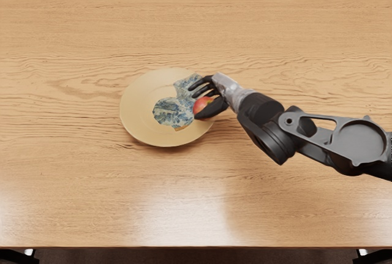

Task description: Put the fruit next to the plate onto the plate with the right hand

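Observation:
A round tan plate (pixel 139 109) with a blue-green mottled patch lies on the wooden table, left of centre. My right hand (pixel 205 98) reaches in from the right edge and hovers over the plate's right rim. Its black fingers are curled around a small red and yellow fruit (pixel 201 104), which sits above the plate's right part. I cannot tell whether the fruit touches the plate. The left arm does not show.
The wooden table (pixel 73 43) stretches wide around the plate. An orange wall runs along the top of the view. My right forearm and elbow (pixel 331 141) lie over the table's right side.

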`<control>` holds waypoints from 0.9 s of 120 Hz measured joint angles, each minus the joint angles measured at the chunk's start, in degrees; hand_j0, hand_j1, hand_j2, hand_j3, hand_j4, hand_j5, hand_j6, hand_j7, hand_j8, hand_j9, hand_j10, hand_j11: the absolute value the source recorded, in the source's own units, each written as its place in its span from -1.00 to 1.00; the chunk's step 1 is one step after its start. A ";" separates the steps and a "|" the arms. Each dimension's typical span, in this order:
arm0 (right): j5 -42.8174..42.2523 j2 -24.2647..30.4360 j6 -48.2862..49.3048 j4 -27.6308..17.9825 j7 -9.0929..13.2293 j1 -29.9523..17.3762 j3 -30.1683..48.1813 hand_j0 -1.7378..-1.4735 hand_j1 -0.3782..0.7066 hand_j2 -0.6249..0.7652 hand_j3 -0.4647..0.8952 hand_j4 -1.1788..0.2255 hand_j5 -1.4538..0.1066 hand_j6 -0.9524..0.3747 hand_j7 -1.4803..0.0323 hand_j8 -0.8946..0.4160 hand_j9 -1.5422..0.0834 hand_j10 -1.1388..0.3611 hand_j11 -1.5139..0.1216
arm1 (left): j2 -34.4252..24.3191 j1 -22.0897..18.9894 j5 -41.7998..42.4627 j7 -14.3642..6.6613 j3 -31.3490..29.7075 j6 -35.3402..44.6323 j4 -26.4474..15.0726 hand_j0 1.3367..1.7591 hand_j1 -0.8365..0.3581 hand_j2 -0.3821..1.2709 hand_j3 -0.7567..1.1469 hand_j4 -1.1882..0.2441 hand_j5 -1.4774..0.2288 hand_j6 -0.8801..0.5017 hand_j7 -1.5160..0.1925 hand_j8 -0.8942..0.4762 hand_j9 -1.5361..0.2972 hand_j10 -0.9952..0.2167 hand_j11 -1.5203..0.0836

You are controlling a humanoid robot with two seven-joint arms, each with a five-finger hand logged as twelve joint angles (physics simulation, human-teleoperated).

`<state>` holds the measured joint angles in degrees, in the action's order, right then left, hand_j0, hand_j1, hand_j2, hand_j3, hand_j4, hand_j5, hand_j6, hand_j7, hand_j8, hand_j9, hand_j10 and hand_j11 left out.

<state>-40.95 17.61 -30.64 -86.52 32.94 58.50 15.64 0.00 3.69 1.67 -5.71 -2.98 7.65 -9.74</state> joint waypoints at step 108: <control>4.36 8.34 12.13 -2.97 2.02 0.88 7.27 -0.40 -0.83 -0.11 -0.32 0.60 0.77 0.35 0.87 0.29 0.81 0.45 0.77 | 0.00 -0.04 -0.06 0.00 -0.06 -0.08 -0.27 0.52 0.97 -0.54 -0.20 0.65 0.72 0.26 0.76 0.29 0.67 0.63 0.88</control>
<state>-36.59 25.94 -18.50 -89.49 34.96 59.38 22.91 0.00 3.65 1.61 -5.71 -3.05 7.56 -10.01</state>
